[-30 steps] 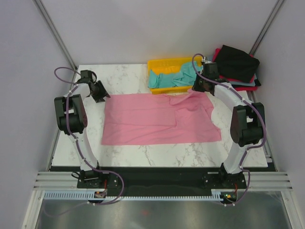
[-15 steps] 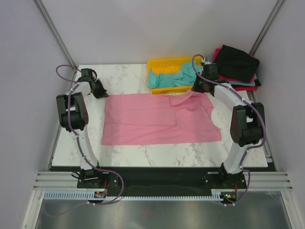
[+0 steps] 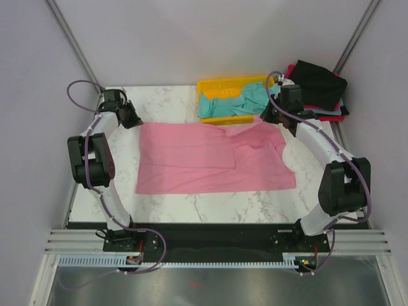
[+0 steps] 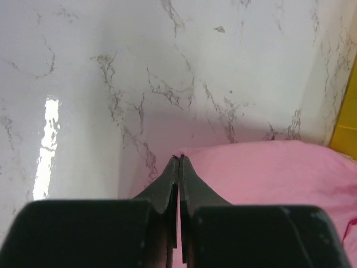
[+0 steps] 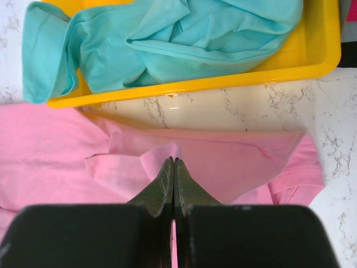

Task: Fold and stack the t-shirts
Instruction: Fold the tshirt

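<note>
The pink t-shirt [image 3: 213, 159] lies spread flat across the middle of the table. My left gripper [image 3: 132, 120] sits at its far left corner and is shut, pinching the tip of that corner [image 4: 179, 158]. My right gripper [image 3: 270, 117] is at the shirt's far right part, shut on a raised fold of pink cloth [image 5: 172, 160]. A teal t-shirt [image 3: 229, 102] lies crumpled in the yellow tray [image 3: 210, 83]. A black t-shirt [image 3: 319, 83] rests on a red one [image 3: 326, 115] at the far right corner.
The yellow tray's front rim [image 5: 223, 84] runs just beyond the right gripper, with a teal sleeve [image 5: 42, 61] hanging over it. Bare marble [image 4: 167, 67] lies beyond the left gripper. Frame posts stand at both far corners.
The left gripper has shut on the pink shirt's far left corner and risen slightly. The right arm's elbow has swung right and its gripper risen slightly, still shut on the pink fold.
</note>
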`<state>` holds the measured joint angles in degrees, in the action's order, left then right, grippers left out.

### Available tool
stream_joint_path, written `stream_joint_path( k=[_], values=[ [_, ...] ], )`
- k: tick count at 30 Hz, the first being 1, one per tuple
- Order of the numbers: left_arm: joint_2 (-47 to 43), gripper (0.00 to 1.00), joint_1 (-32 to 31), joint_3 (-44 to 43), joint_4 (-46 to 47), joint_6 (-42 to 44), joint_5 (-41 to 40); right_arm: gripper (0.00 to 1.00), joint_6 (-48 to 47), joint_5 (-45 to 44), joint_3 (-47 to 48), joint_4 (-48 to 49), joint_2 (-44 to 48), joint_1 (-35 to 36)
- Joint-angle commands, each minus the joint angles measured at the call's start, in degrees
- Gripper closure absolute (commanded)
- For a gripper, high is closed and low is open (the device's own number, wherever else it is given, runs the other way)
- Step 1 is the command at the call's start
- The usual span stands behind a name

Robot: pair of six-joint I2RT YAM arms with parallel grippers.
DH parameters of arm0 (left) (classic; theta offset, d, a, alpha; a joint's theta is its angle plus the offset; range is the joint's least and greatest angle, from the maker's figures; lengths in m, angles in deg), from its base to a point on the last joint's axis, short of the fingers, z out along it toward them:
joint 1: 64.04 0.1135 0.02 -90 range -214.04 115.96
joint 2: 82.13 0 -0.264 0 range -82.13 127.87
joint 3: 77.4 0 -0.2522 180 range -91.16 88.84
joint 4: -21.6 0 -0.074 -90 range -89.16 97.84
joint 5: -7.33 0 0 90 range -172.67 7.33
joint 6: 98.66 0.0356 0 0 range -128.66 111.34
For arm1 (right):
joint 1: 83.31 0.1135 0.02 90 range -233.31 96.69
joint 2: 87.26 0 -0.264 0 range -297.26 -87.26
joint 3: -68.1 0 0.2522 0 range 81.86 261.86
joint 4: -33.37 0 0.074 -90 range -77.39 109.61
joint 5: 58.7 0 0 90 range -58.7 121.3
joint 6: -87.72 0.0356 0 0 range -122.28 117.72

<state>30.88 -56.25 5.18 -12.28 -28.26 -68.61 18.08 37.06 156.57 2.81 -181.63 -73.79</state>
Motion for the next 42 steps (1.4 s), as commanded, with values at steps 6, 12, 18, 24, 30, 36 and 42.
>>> stream_joint_path(
  k=[6, 12, 18, 24, 30, 36, 42],
  values=[
    [-10.4, 0.98, 0.2, 8.0, 6.7, 4.1, -2.9, 1.00, 0.6, -2.0, -7.0, 1.4, 8.3, -0.4],
    [-14.4, 0.98, 0.6, 13.5, 9.0, 4.4, -2.3, 1.00, 1.2, -3.2, -11.7, 1.3, 12.6, -0.6],
    [-16.9, 0.98, 0.9, 16.3, 9.0, 4.5, -2.0, 1.00, 1.1, -3.9, -16.5, 1.2, 17.8, -0.9],
    [-20.1, 0.98, 1.0, 18.6, 8.3, 4.5, -1.6, 1.00, 1.5, -4.6, -20.4, -0.4, 22.0, -0.9],
    [-22.7, 0.92, 1.0, 21.9, 4.5, 3.0, -1.8, 0.95, 4.5, -10.6, -27.0, -0.3, 24.4, -1.2],
    [-31.9, 0.55, 1.3, 27.0, -0.9, 0.3, -6.9, 0.36, 10.8, -13.9, -36.1, -0.3, 29.8, -1.7],
    [-39.1, 0.12, 1.1, 29.1, -1.7, -0.3, -6.8, 0.30, 10.9, -13.1, -34.8, 0.4, 31.6, -2.2]
  ],
)
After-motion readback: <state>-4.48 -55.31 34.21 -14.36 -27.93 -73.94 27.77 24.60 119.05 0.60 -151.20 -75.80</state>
